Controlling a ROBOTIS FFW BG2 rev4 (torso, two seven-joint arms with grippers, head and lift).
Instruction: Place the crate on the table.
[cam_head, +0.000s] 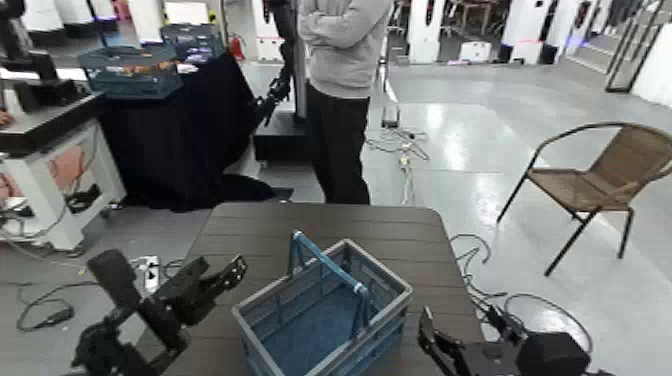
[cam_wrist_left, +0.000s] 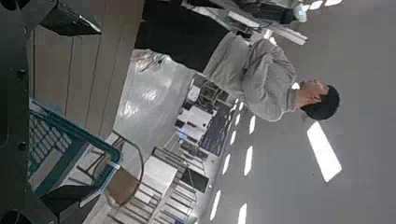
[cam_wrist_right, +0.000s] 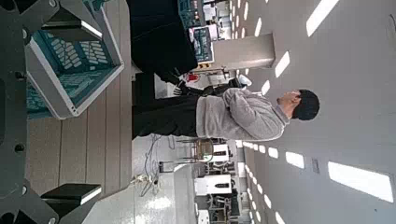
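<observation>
The crate sits on the table at lower centre, handle up, its long axis running diagonally from lower left to upper right. Both grippers flank it without touching — left gripper at lower left, fingers apart; right gripper at lower right, also apart.

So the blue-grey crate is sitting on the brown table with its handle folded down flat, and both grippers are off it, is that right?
Not quite. The crate does sit on the table, with the left gripper and right gripper apart from it, but its handle stands upright above the rim, as the head view shows.
</observation>
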